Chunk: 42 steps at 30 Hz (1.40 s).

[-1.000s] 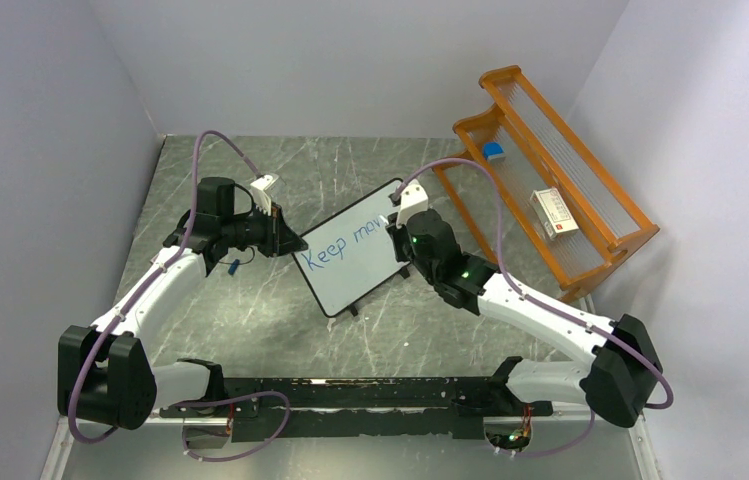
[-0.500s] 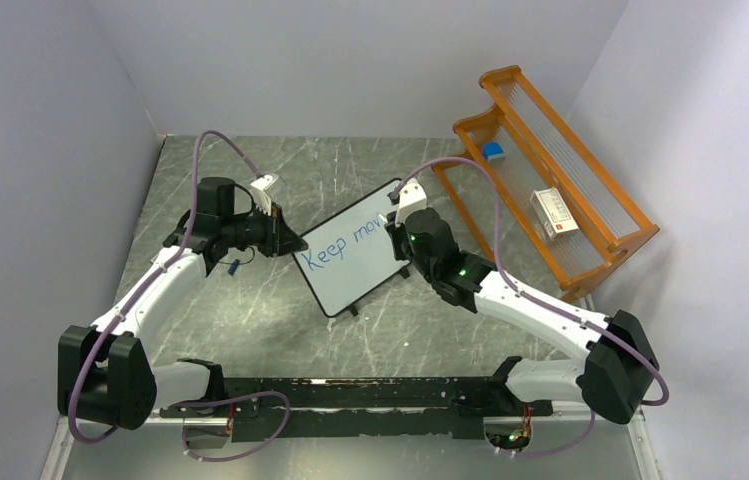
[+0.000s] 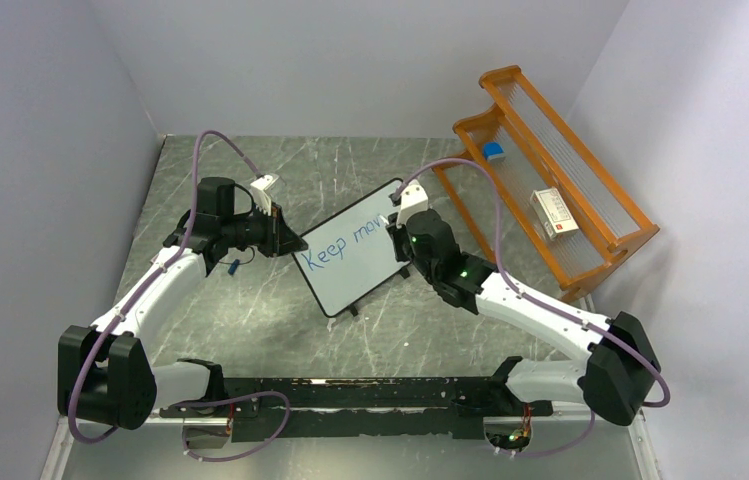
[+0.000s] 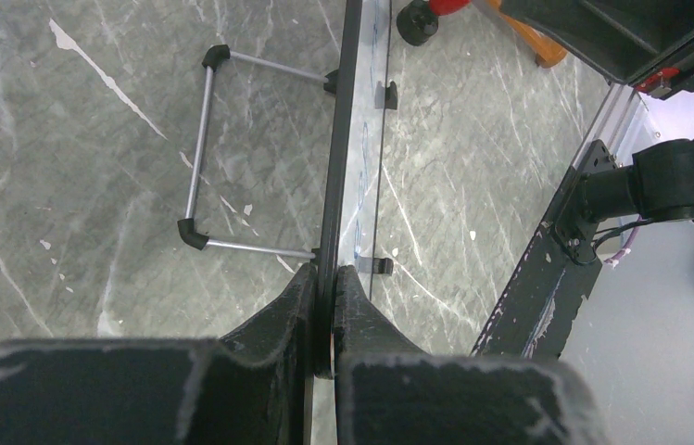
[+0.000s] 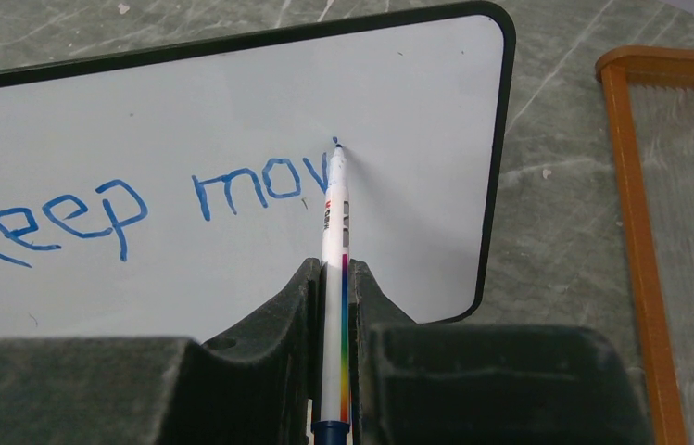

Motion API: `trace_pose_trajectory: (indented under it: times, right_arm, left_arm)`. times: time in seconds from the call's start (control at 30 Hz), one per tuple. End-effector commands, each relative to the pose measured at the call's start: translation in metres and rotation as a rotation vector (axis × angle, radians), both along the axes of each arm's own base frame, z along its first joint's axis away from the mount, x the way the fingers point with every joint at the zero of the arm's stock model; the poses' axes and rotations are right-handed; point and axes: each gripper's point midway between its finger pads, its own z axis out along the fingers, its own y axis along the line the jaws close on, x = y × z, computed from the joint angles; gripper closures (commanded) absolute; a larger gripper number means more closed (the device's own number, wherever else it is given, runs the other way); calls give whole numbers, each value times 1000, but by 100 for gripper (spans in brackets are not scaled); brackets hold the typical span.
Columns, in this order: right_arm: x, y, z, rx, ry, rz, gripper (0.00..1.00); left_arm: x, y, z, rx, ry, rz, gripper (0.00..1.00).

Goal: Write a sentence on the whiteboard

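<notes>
The whiteboard (image 3: 355, 262), white with a thin black frame, stands tilted on the table's middle; it also shows in the right wrist view (image 5: 232, 120) and edge-on in the left wrist view (image 4: 338, 167). Blue marker words "Keep mov" (image 5: 139, 209) run in one line on it. My left gripper (image 3: 290, 243) (image 4: 324, 278) is shut on the board's left edge. My right gripper (image 3: 395, 228) (image 5: 334, 273) is shut on a white marker (image 5: 334, 232) with a rainbow stripe; its blue tip touches the board just right of the "v".
An orange rack (image 3: 550, 180) stands at the right back, holding a blue-and-white item (image 3: 492, 151) and a small white box (image 3: 554, 213). The board's metal wire stand (image 4: 199, 153) rests on the marbled table. Grey walls close in left, back and right.
The right gripper and marker shifted very slightly at the end of "mov". The left arm and the board have not moved.
</notes>
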Motion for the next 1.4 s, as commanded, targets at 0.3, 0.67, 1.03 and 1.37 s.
trace_pose_trajectory:
  times: [0.3, 0.67, 1.03, 1.37]
  right_arm:
    - [-2, -7, -2, 24, -1, -21, 100]
    - [1, -4, -10, 8, 11, -17, 100]
    - [-6, -10, -22, -11, 53, -22, 100]
    - [-13, -15, -29, -12, 77, -24, 100]
  left_arm:
    - [-1, 14, -36, 131, 60, 50, 95]
    - [-1, 14, -35, 128, 58, 46, 95]
    - [-1, 14, -36, 130, 61, 49, 95]
    - [-1, 14, -36, 130, 62, 49, 95]
